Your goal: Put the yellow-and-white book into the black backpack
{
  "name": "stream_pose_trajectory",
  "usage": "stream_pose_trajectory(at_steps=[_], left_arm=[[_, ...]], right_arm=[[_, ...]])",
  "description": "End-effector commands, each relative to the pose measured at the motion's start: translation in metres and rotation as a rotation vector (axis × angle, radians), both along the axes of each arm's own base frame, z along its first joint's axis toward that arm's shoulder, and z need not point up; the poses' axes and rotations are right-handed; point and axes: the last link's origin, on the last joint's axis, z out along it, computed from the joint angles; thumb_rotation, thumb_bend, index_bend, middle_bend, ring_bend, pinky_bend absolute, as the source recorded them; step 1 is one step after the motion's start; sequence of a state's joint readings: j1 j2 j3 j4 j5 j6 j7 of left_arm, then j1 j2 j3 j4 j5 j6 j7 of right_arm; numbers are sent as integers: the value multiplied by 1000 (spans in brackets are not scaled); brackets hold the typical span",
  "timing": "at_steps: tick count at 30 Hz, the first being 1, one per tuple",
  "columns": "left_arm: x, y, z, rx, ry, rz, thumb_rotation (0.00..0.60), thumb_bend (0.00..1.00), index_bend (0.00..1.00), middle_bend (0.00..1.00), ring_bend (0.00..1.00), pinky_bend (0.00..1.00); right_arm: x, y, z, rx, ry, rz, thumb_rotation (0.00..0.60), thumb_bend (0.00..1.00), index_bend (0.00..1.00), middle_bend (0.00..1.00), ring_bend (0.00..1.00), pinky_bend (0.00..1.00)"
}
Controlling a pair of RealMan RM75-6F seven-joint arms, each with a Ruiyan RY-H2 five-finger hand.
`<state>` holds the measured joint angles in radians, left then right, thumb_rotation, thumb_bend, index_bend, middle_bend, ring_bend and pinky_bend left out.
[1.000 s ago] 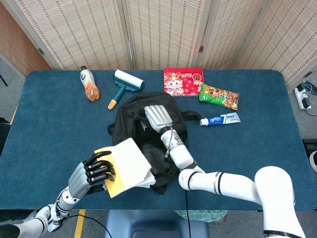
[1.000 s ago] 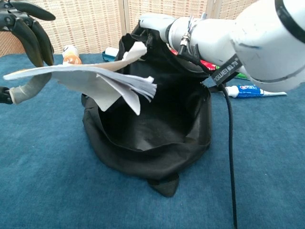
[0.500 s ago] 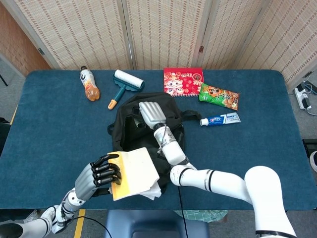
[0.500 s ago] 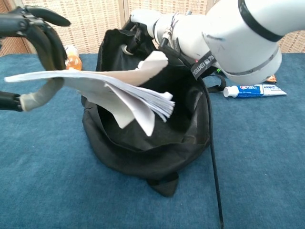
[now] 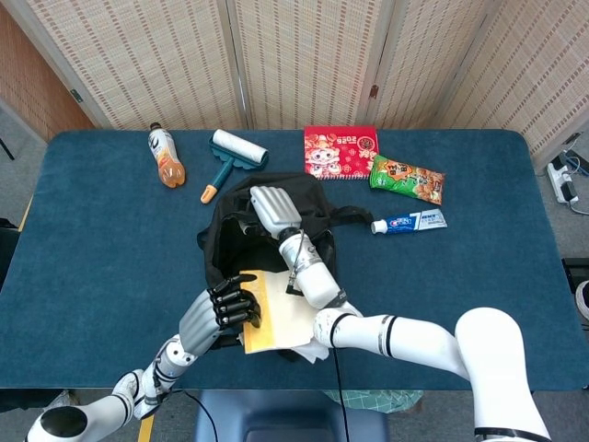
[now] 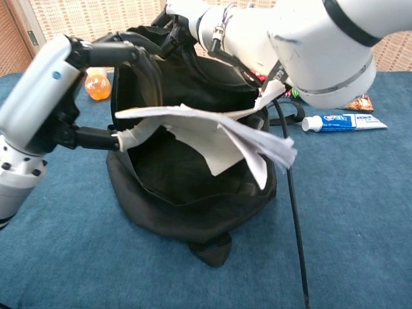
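The right hand (image 5: 269, 206) grips the far rim of the black backpack (image 5: 317, 221), propping its mouth open, so the left hand (image 5: 232, 306) – clamped on the yellow-and-white book (image 5: 281, 313) – holds it level over the opening, not yet inside

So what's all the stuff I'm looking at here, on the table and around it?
book: one, yellow and white, held flat over the backpack's open mouth, pages fanning
backpack: one, black, middle of the table, mouth open toward the robot
bottle: one, orange drink with white cap, lying far left
lint roller: one, white roll with teal handle, beside the bottle
red packet: one, cartoon print, behind the backpack
snack bag: one, green and orange, far right
toothpaste tube: one, blue and white, right of the backpack
table: one, blue cloth top
left hand: black fingers, grips the book's edge
right hand: white, holds the backpack's upper rim
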<state>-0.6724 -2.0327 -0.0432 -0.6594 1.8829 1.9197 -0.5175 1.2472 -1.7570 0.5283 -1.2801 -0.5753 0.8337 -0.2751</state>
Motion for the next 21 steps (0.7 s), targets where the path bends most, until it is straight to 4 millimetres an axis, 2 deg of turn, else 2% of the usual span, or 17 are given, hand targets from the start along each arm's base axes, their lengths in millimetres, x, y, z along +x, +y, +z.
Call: stream_pose_trajectory(at_steps=[1,7,17,21], left_arm=[[-2,10,-17,5,50,66,600,515,680,617,511,290],[-22,20,-35,28,195,182,600,506,674,617,511,293],[-63,19,-31,95,262,364,600,512,677,648,522,305],[-66,15,-34,102,310,359,600,515,679,650,522,304]], right_arm=[[-1,1,2,12,-15,1,600,625,712,529,465,457],[-3,6,7,30,-31,8,600,627,712,528,468,458],[-5,13,11,30,-32,18,600,626,709,528,470,458],[-1,16,10,28,-38,20,600,626,709,529,470,458]])
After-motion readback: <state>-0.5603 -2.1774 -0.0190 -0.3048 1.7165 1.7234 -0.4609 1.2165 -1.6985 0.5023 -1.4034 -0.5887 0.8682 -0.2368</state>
